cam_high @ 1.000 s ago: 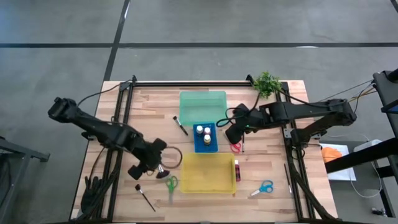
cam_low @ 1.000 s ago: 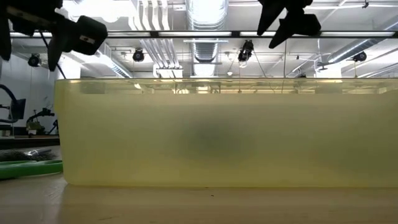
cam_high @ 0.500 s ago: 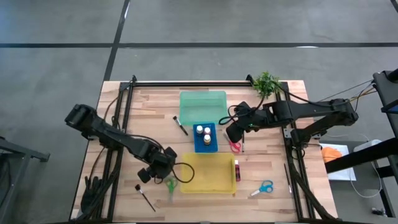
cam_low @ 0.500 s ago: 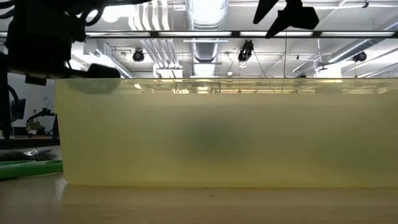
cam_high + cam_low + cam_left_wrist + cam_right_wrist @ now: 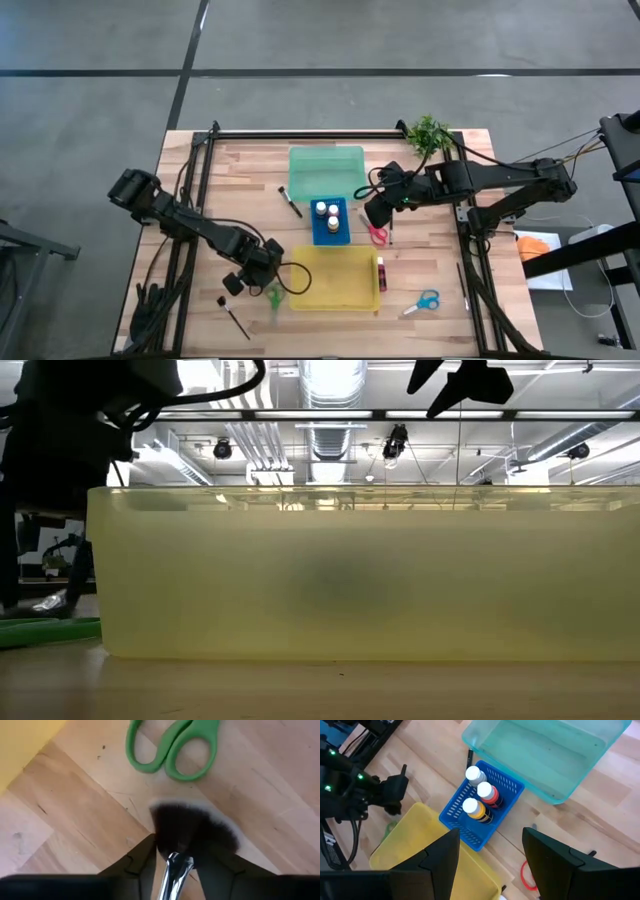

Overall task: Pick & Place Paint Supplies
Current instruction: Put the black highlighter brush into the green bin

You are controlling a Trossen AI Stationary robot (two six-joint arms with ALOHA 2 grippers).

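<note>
Wooden table (image 5: 250, 180) carrying green, blue and yellow trays. Left gripper (image 5: 262, 278) now lower than a second ago, down by the yellow tray's (image 5: 335, 278) left edge, fingers (image 5: 140, 865) closing on a fan brush (image 5: 192, 827) just short of the green scissors (image 5: 172, 747). Right gripper (image 5: 378, 210) barely shifted, spread open beside the blue basket (image 5: 475, 827) of paint bottles (image 5: 477, 792)

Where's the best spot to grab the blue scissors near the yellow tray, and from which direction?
Probably the shank between handles and blades of the blue scissors, coming straight down. They lie flat on the table, with bare wood around them, apart from the yellow tray.
</note>
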